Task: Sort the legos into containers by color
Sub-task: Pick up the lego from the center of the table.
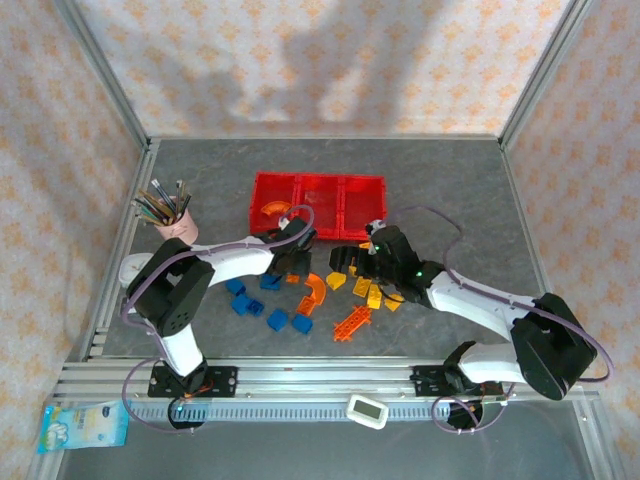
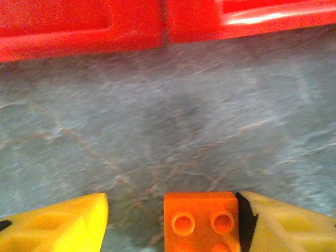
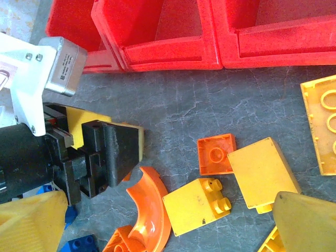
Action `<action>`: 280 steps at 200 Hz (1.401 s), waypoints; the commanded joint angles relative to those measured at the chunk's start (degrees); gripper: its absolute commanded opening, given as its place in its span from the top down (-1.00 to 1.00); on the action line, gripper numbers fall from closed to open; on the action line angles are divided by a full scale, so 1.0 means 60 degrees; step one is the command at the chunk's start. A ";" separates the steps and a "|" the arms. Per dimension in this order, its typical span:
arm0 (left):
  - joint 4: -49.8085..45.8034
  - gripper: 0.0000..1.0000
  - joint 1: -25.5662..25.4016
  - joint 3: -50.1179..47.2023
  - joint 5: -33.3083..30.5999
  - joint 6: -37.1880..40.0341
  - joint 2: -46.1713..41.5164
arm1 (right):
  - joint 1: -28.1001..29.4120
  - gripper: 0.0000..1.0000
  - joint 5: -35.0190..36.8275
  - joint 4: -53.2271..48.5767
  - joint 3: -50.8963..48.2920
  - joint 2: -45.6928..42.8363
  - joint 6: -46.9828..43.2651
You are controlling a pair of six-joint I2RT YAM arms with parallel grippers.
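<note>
Before red containers [image 2: 84, 31], left jaws open astride orange brick [image 2: 202, 220], right jaws wide, empty, above yellow bricks [image 3: 202, 205]

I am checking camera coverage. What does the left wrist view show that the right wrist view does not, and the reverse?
Left wrist: a studded orange brick between the yellow fingers of the left gripper, touching one. Right wrist: that gripper from outside, a curved orange piece, yellow bricks. Both: the red containers and grey table.
</note>
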 commanded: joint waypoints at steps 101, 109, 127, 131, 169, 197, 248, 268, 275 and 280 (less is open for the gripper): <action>0.0337 0.05 -0.0190 -0.0308 0.0464 -0.0365 0.0196 | -0.0048 -1.00 0.0231 0.0255 0.0062 0.0052 0.0127; 0.0379 0.09 -0.0198 -0.0323 0.0464 -0.0401 0.0184 | -0.0048 -1.00 0.0231 0.0241 0.0073 0.0045 0.0136; 0.0439 0.15 -0.0184 -0.0349 0.0456 -0.0459 0.0124 | -0.0049 -1.00 0.0214 0.0213 0.0110 0.0037 0.0113; 0.0451 0.16 -0.0191 -0.0341 0.0449 -0.0474 0.0102 | -0.0048 -1.00 0.0213 0.0210 0.0117 0.0036 0.0118; 0.0502 0.27 -0.0179 -0.0380 0.0277 -0.0607 -0.0060 | -0.0048 -1.00 0.0235 0.0129 0.0175 -0.0015 0.0098; 0.0451 0.30 -0.0177 -0.0351 0.0135 -0.0669 -0.0273 | -0.0048 -1.00 0.0189 0.0078 0.0236 -0.0094 0.0081; 0.0230 0.31 0.0048 -0.0407 -0.0176 -0.0741 -0.1093 | -0.0048 -1.00 0.0048 0.0006 0.0522 -0.0260 0.0083; 0.0092 0.32 0.0256 -0.0377 -0.0303 -0.0703 -0.1552 | -0.0048 -1.00 0.0012 0.0026 0.0708 -0.0301 0.0105; 0.0049 0.32 0.0344 -0.0331 -0.0371 -0.0681 -0.1734 | -0.0048 -1.00 -0.0003 0.0043 0.0781 -0.0289 0.0111; 0.0017 0.32 0.0411 -0.0276 -0.0423 -0.0651 -0.1849 | -0.0048 -1.00 -0.0017 0.0068 0.0825 -0.0275 0.0109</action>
